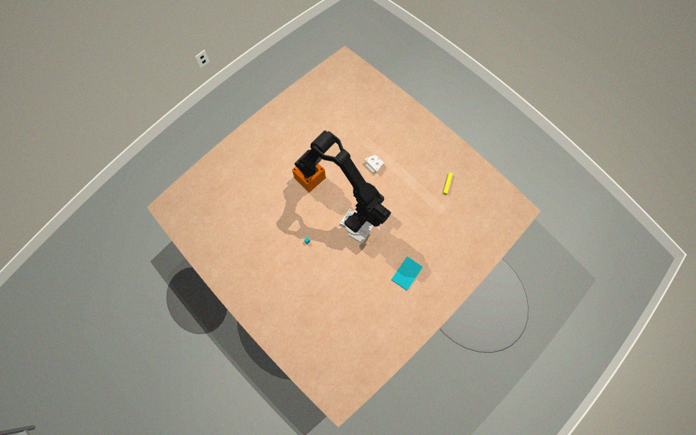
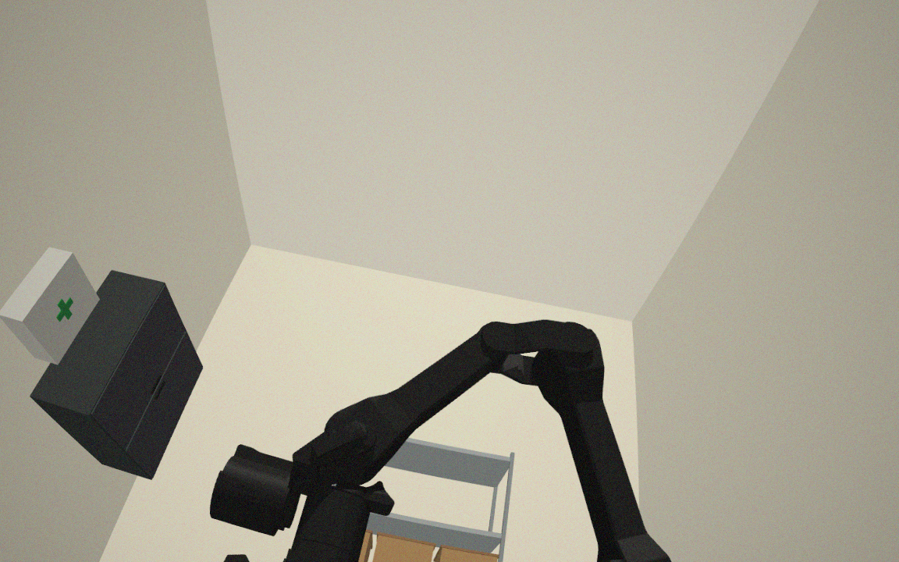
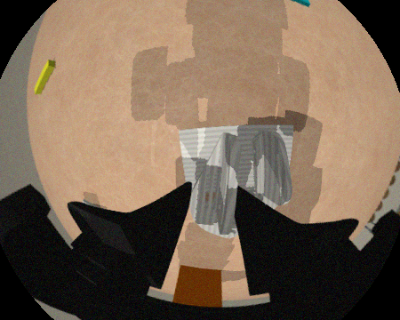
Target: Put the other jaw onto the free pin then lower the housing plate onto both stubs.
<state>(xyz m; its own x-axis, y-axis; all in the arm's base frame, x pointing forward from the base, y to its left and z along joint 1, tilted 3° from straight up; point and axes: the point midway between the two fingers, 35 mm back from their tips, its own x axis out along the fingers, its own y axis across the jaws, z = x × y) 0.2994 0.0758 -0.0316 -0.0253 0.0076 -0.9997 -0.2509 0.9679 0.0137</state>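
Note:
My gripper [image 3: 212, 188] is shut on a pale grey jaw [image 3: 213, 197], which stands between the fingertips over the near part of the ribbed base [image 1: 359, 234] [image 3: 190, 137]. The other jaw [image 3: 276, 178] is on the base just to the right in the wrist view. Shadow and the held jaw hide the pins, and I cannot tell whether the teeth touch or the held jaw is on its pin. The white housing plate [image 1: 374, 161] with two holes lies apart on the table, beyond the forearm. The exterior view shows only the arm, not the fingertips.
A teal block [image 1: 406, 273] [image 3: 303, 2] lies beyond the base. A yellow bar [image 1: 447, 183] [image 3: 44, 77] lies toward the right table edge in the top view. A tiny teal cube [image 1: 306, 240] lies left of the base. The arm's orange mount [image 1: 309, 178] [image 3: 197, 285] is behind.

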